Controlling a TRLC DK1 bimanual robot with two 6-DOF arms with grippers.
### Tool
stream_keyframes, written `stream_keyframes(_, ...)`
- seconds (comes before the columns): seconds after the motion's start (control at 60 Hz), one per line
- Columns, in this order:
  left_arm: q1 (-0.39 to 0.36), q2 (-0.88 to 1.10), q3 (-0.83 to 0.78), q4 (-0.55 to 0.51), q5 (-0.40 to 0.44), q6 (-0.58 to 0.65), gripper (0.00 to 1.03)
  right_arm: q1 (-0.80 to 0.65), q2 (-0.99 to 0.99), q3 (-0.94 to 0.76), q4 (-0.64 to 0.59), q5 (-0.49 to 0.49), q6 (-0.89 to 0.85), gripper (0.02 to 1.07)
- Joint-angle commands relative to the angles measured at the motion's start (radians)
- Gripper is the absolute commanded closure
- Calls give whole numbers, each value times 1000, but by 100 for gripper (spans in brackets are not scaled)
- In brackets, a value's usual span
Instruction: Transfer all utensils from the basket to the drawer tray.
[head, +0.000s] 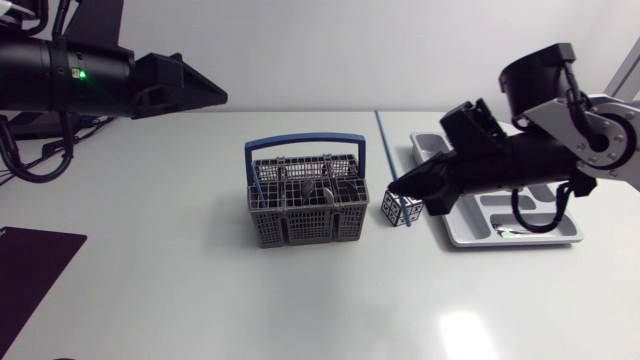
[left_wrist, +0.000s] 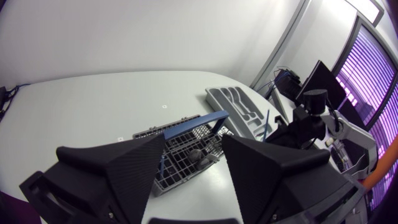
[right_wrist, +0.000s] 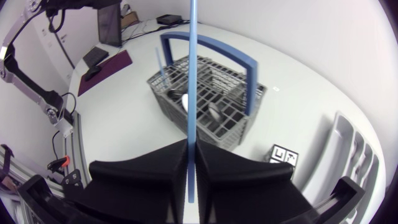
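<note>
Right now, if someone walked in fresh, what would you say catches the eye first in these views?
The long blue utensil stands out, clamped in the right gripper between the grey basket and the drawer tray. The basket's blue handle and the utensils inside come next, with the open left gripper hanging well off to its side.
</note>
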Motion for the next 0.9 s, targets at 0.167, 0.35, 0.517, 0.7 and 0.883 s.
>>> stream_keyframes(0.167,-52,26,-111,-39,-203,112,38,-308,111,30,-5,54,-20,101)
stream_keyframes(0.35,-121,47,-152,-36,-304,98,38,-416,290,104,-2,120,0,101)
stream_keyframes(0.517,-151,78,-152,-36,-327,63,38,-428,415,164,7,191,39,100)
stream_keyframes(0.7,-174,106,-163,-28,-352,43,38,-393,513,225,4,251,91,98)
stream_keyframes(0.883,-199,130,-190,-1,-370,20,38,-358,576,264,4,275,115,79)
